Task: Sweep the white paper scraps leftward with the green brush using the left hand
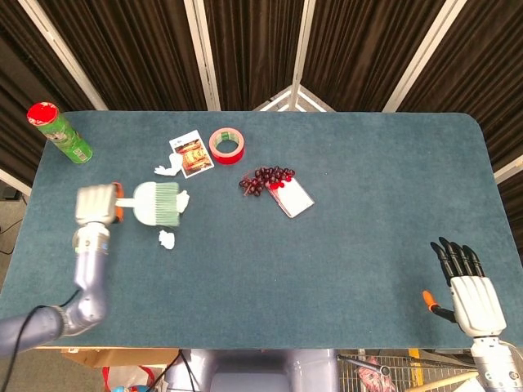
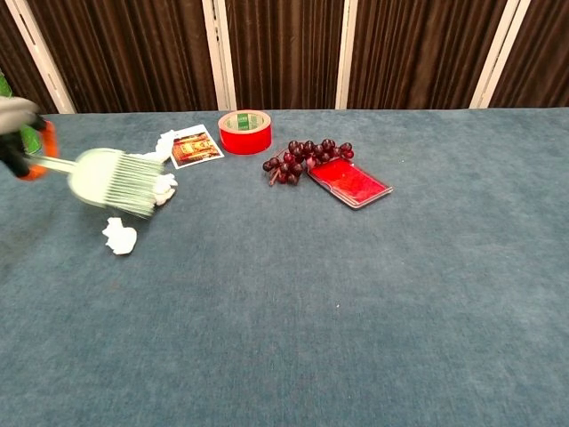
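My left hand [image 1: 96, 205] grips the white handle of the green brush [image 1: 155, 203] at the table's left side; in the chest view the left hand [image 2: 18, 142] shows blurred at the left edge. The brush [image 2: 116, 181] has its bristles against one white paper scrap [image 1: 181, 198]. A second scrap [image 1: 167, 239] lies just in front of the brush, also seen as the scrap [image 2: 119, 237] in the chest view. A third scrap [image 1: 167, 170] sits beside the photo card. My right hand [image 1: 470, 283] hovers at the near right with its fingers spread, holding nothing.
A green can [image 1: 61, 133] with a red lid stands at the far left. A photo card [image 1: 191, 153], a red tape roll [image 1: 226, 144], dark grapes [image 1: 265, 179] and a red-faced flat case [image 1: 292, 195] lie behind and right of the brush.
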